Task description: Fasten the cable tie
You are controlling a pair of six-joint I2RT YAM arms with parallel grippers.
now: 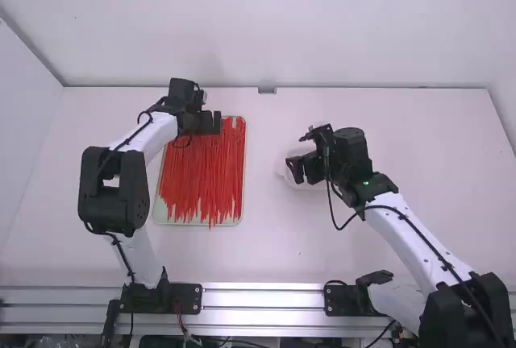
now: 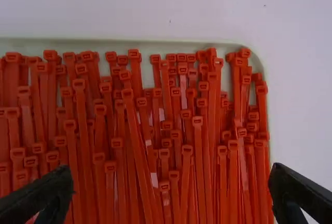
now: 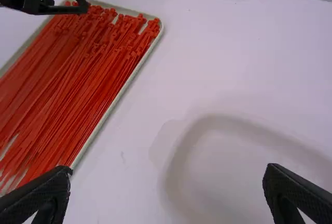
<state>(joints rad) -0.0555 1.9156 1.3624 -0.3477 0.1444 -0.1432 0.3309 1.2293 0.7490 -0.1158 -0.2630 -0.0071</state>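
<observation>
Black left fingers (image 2: 39, 198) sit closest, spread wide with nothing between them. They hang just over one end of a big pile of orange cable ties (image 2: 155, 130), the end with all the little square heads. The ties lie side by side in a flat pale tray (image 2: 129, 42) on the white tabletop (image 1: 387, 130). The right fingers (image 3: 298, 195) are wide apart too and hold nothing. They hang over the tabletop, off to the side of the tray.

I think one tie will be very light, thin and bendy, and smooth enough to slip. The ties lie on top of each other, so more than one may come up. A good place to grab looks like the strap just below the head of a tie on top. That leaves the head free for the pointy end to go through.
</observation>
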